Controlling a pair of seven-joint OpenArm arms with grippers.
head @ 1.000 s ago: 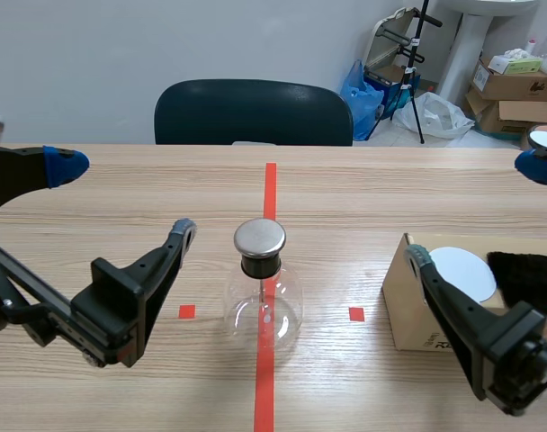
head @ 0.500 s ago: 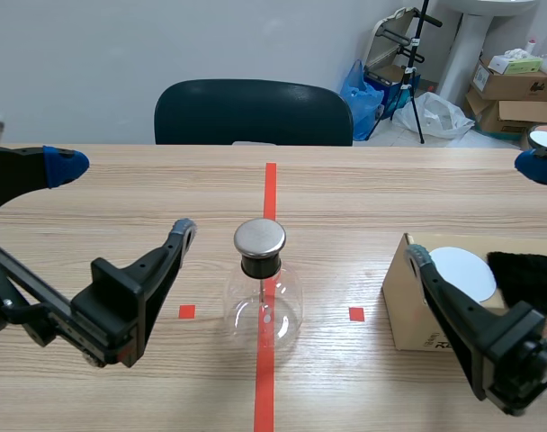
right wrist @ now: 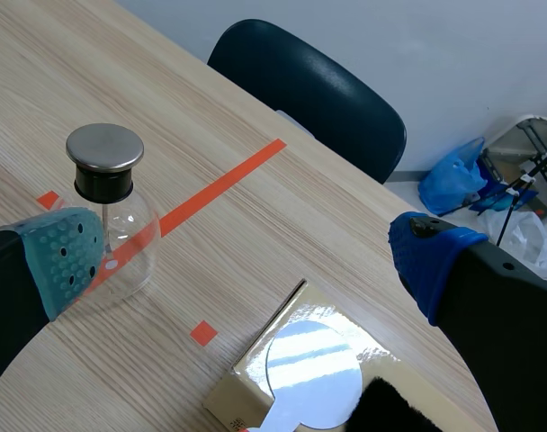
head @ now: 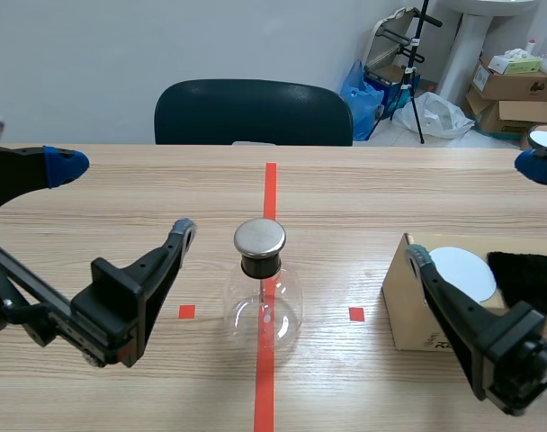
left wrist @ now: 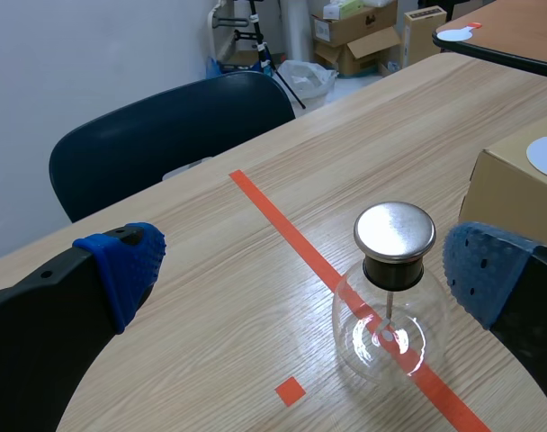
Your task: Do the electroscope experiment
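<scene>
1. On the red centre line (head: 271, 193) stands the electroscope (head: 263, 301), a glass flask with a metal cap. Centred there, it is probably within reach of either arm.
2. Well to its right sits a cardboard box (head: 401, 310) holding a white disc (head: 460, 273) and a black furry cloth (head: 525, 281). These look like the charging kit, kept close to the right arm.
3. The left gripper (head: 125, 196) and right gripper (head: 478, 211) flank the flask, fingers spread wide and holding nothing.
4. Count: one electroscope, one box, one disc, one cloth, two grippers. The disc may have a handle, though that is hard to make out.
</scene>
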